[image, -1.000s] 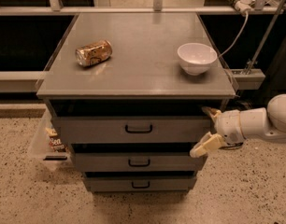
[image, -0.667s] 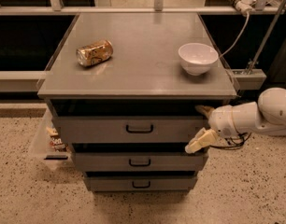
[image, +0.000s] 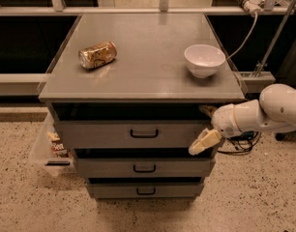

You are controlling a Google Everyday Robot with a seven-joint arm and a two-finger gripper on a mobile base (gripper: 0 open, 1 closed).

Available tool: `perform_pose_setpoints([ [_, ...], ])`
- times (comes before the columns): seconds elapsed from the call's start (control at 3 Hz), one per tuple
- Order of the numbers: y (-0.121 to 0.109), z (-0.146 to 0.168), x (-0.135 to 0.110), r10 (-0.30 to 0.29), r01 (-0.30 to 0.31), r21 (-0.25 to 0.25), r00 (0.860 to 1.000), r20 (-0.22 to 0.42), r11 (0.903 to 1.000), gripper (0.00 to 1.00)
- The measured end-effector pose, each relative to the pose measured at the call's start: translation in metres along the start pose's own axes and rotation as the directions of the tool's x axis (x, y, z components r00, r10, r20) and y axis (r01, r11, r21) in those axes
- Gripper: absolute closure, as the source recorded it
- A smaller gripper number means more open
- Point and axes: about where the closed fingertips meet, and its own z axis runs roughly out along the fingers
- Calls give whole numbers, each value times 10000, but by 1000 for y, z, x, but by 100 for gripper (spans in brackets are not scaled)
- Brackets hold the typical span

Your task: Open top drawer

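Observation:
The top drawer [image: 99,134] is the wide grey front just under the cabinet top, with a small black loop handle [image: 144,134] at its centre. A dark gap shows above the front. My gripper [image: 205,126] is at the right end of this drawer front, well to the right of the handle. It is open, with one cream finger [image: 204,142] low over the front's right edge and the other up by the gap under the top. My white arm [image: 278,108] comes in from the right.
Two smaller grey drawers [image: 144,167] sit below. A crushed can [image: 96,55] and a white bowl [image: 204,59] rest on the cabinet top [image: 143,76]. A clear bin of snacks [image: 50,146] stands on the floor at left. Cables [image: 242,141] hang at right.
My gripper and arm have moved slightly left, still at the right end of the top drawer front. The drawers, can and bowl have not moved.

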Motion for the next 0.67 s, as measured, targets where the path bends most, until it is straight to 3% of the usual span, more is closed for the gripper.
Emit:
perform_pose_setpoints([
  [0.33,10,-1,19,515,-524,-253,9980,-359,9983,0],
  [0.67,9,-5,14,516,-525,-253,9980,-359,9983,0],
])
